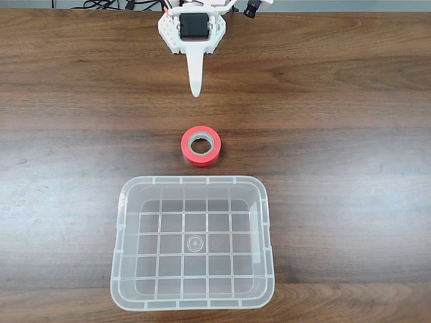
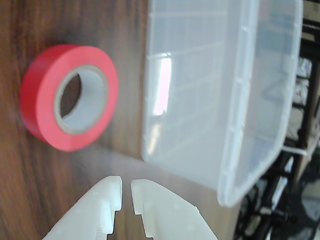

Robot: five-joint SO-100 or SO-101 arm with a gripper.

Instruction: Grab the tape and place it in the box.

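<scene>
The tape [image 1: 201, 159], a small red-orange roll with a grey-beige core, lies flat on the wooden table in the fixed view, just above the top rim of the box [image 1: 195, 180]. The box is a clear plastic bin with a grid base and nothing inside. My white gripper [image 1: 196, 89] hangs at the top of that view, its tip pointing down toward the tape with a stretch of table between them. In the wrist view the gripper [image 2: 126, 185] is shut with nothing held, only a thin slit between its tips. The tape [image 2: 40, 95] lies upper left, the box [image 2: 240, 100] right.
Dark wood table [image 1: 350, 134] stretches to both sides of the tape and box. Black cables lie along the table's far edge behind the arm's base. Beyond the box in the wrist view, dark chair or furniture legs [image 2: 305, 125] stand off the table.
</scene>
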